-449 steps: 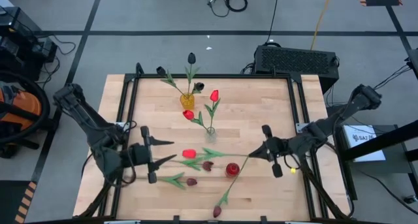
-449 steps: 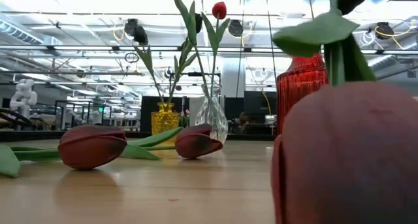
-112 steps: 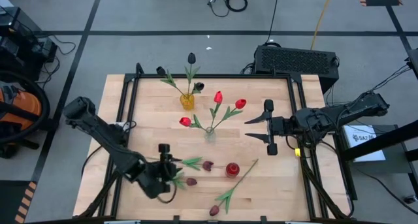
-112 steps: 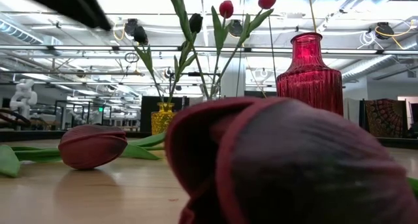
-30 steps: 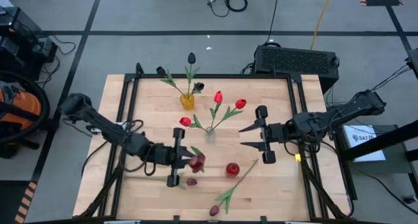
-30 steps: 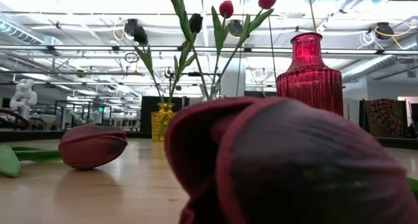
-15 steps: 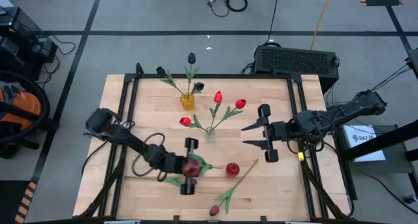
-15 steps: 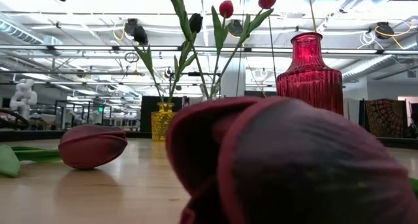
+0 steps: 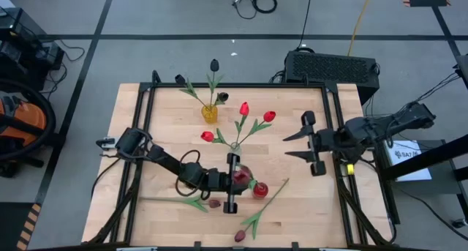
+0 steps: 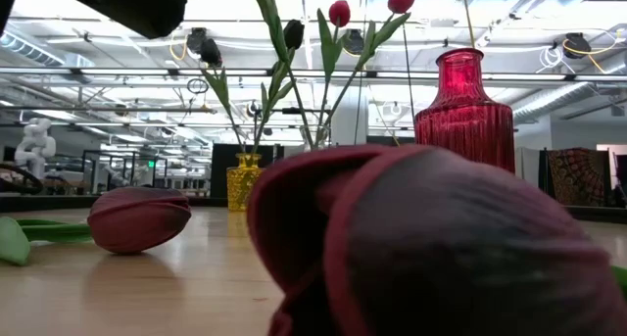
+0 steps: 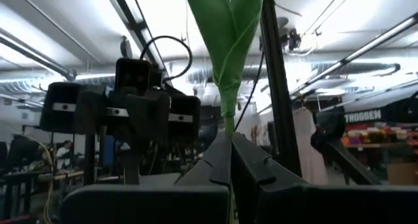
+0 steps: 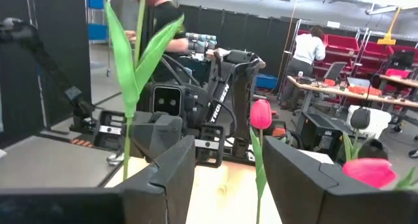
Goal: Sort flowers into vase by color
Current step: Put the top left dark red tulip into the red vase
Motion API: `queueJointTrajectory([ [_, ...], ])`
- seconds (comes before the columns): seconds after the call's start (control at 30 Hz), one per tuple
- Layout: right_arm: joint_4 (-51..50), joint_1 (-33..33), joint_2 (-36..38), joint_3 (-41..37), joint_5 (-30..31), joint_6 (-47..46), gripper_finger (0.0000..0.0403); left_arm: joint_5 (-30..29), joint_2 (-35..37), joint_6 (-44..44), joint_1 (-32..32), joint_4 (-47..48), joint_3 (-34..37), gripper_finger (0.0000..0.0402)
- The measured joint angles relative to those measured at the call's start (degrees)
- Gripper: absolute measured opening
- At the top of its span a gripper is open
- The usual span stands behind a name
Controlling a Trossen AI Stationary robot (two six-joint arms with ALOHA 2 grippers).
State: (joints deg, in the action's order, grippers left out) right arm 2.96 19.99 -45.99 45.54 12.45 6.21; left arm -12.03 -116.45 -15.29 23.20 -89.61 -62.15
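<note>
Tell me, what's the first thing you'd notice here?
The left tool in the middle of the table grabs your eye: it is shut on a dark red tulip, right beside the red vase. Behind it, three bright red tulips fan out of a clear vase. The right tool hangs open over the right side.
</note>
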Motion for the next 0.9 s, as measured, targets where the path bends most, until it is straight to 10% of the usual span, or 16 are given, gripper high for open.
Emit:
queueJointTrajectory([
  [0.9, -4.87, 0.0, 4.37, 0.0, -0.33, -4.04, 0.0171, -5.69, -5.07, 1.26, -1.62, 3.93, 0.0, 0.0014],
])
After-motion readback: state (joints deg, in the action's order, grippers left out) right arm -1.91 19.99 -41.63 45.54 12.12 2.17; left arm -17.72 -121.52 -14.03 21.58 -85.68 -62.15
